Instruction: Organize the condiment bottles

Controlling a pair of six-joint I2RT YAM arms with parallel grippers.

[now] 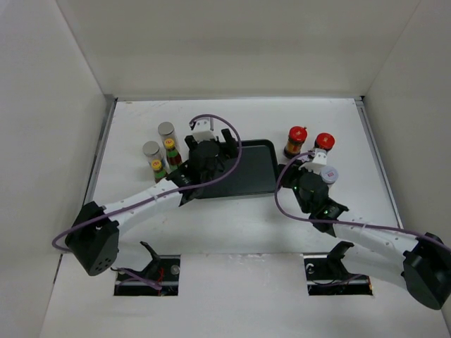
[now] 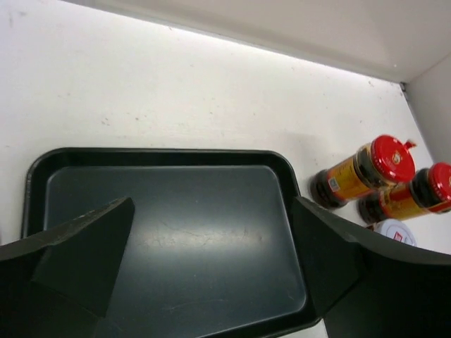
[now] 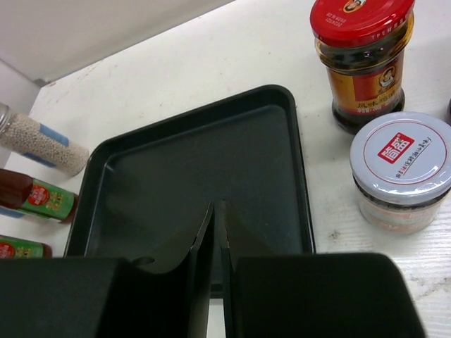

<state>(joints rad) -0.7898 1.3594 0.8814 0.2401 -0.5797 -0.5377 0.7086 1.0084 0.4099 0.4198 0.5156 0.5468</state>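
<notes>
Jars: a red-lidded glass jar (image 3: 361, 63) and a pale-lidded glass jar (image 3: 400, 169) stand on the white counter (image 3: 211, 63) just ahead-right of the clenched, empty right end effector (image 3: 218, 211) — likely rigid, heavyish, slick; grip round the body. The left end effector (image 2: 211, 211) hangs released over the black rectangular tray (image 2: 162, 153).

**A:** Where is there open room?
**B:** The black tray's (image 1: 257, 172) floor is bare. So is the table (image 1: 282, 116) behind it, up to the back wall (image 1: 232, 49).
**A:** And the sides?
**B:** Grey-topped cylinders (image 1: 166, 131) and yellow-capped bottles (image 1: 170, 146) crowd the left rim. On the right, red-lidded jars (image 1: 297, 137) and a pale-lidded jar (image 1: 330, 174) leave only a narrow strip.
**A:** Overhead?
**B:** The left gripper (image 2: 213, 204), fingers spread wide, hangs over the tray. The right gripper (image 3: 219, 218), fingers pressed together, sits at the near right corner.
</notes>
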